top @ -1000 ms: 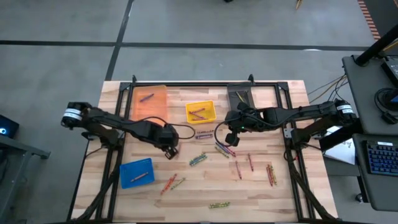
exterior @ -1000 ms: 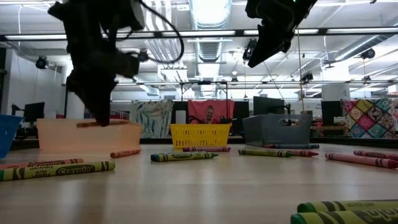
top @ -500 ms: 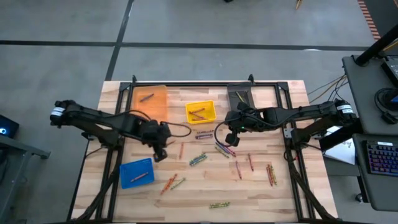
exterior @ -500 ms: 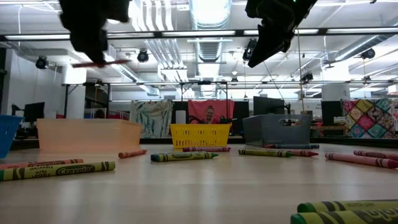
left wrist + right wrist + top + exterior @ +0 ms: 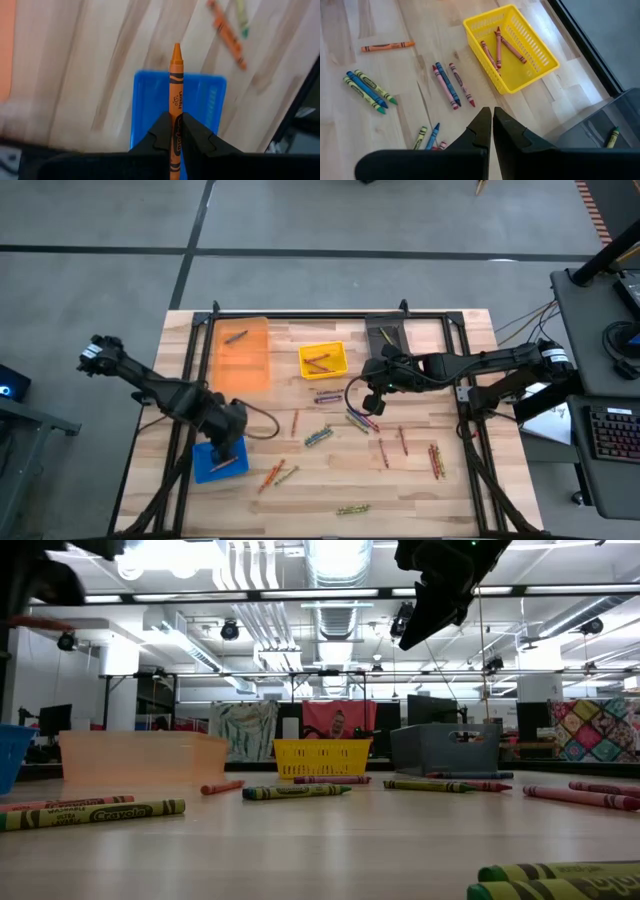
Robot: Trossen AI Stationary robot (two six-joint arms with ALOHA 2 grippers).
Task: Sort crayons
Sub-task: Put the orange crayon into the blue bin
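Note:
My left gripper (image 5: pixel 226 442) hangs over the blue bin (image 5: pixel 212 461) at the near left, shut on an orange crayon (image 5: pixel 175 80). The blue bin (image 5: pixel 150 105) shows below the crayon in the left wrist view. My right gripper (image 5: pixel 371 404) hovers above the table's middle, shut (image 5: pixel 492 113) with nothing in it. Several loose crayons (image 5: pixel 318 436) lie flat on the wooden table, more of them toward the near right (image 5: pixel 434 461). My left gripper pinches the orange crayon between its two fingertips, on the wrapped shaft (image 5: pixel 175 116) back from the pointed end. The fingers come from above, pointing down. The crayon is lifted clear above the blue bin, and its tip (image 5: pixel 176 48) sticks out beyond the fingers.
An orange bin (image 5: pixel 243 352) with one crayon stands at the far left. A yellow basket (image 5: pixel 322 361) with reddish crayons is beside it, and a grey bin (image 5: pixel 387 337) stands farther right. A dark frame rail (image 5: pixel 330 316) runs along the far edge. One orange crayon (image 5: pixel 294 422) lies alone near the middle.
My left gripper has risen and swung from the table's middle toward the left and near edge, carrying the orange crayon clear of the table until it hangs over the blue bin. It has turned as it went. It stays shut.

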